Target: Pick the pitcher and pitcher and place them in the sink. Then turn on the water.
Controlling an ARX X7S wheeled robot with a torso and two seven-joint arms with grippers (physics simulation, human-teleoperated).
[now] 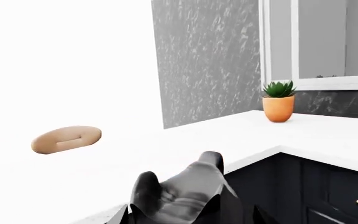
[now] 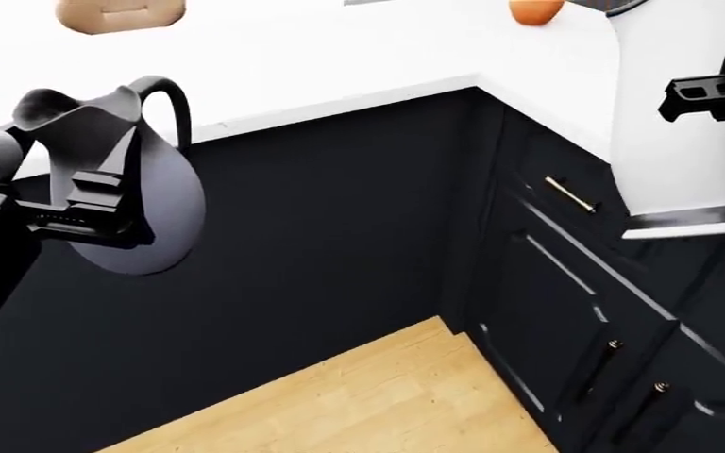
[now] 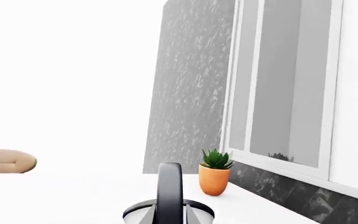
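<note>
The left pincer [image 2: 92,203] is clamped on the squat, bulbous blue-grey pitcher [image 2: 129,175] with dark neck and handle.

Bread loaf [image 2: 121,13] & potted plant [image 2: 535,10] are sitting well apart on white counter [image 2: 337,57], leaving open room betw. them.

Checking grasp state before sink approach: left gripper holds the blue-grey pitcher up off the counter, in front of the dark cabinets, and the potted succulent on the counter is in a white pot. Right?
One thing is off: the potted succulent sits in an orange pot, not white, as the left wrist view shows. The rest stands: the left gripper holds the blue-grey pitcher up in front of the dark cabinets, clear of the counter.
</note>
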